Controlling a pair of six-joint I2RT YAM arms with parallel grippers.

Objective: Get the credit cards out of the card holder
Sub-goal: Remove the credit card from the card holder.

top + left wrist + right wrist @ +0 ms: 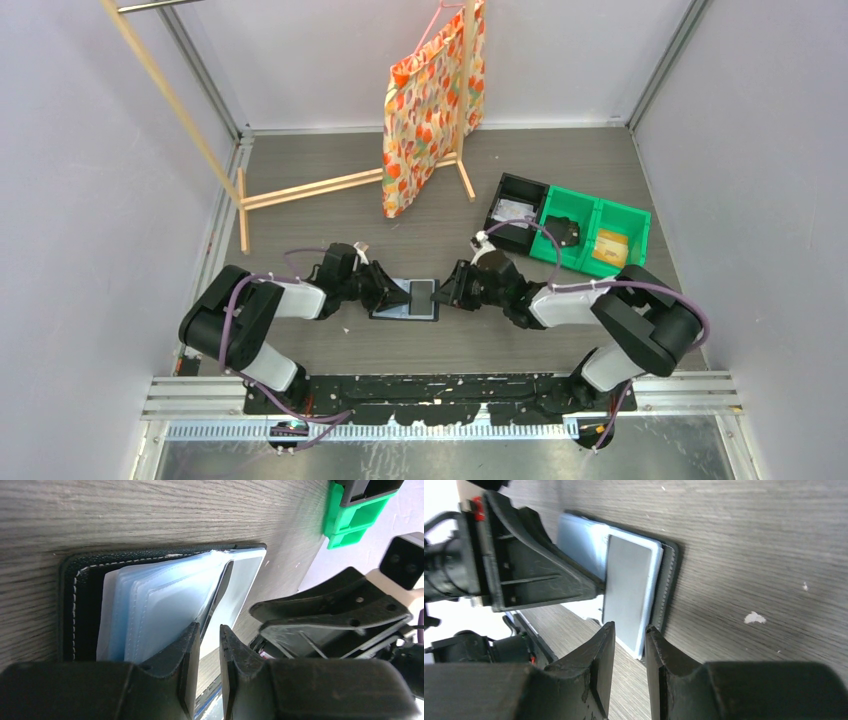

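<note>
The card holder [404, 312] lies open on the table between my two arms, black outside [67, 610] with blue-grey pockets [150, 605]. A grey credit card [629, 590] lies flat on its right half [422, 296], framed by a pale blue sleeve; I cannot tell whether it is inside it. My left gripper [210, 627] is at the holder's left side [390, 293], jaws narrowly apart with nothing between them; its tip [599, 587] meets the card's edge. At the holder's right edge [450, 290] my right gripper [630, 626] is also narrowly open and empty, just short of the card's corner.
A black bin [518, 213] and green bins [595, 232] stand at the back right. A patterned bag [430, 110] hangs on a wooden rack [310, 190] at the back. Walls close in on both sides.
</note>
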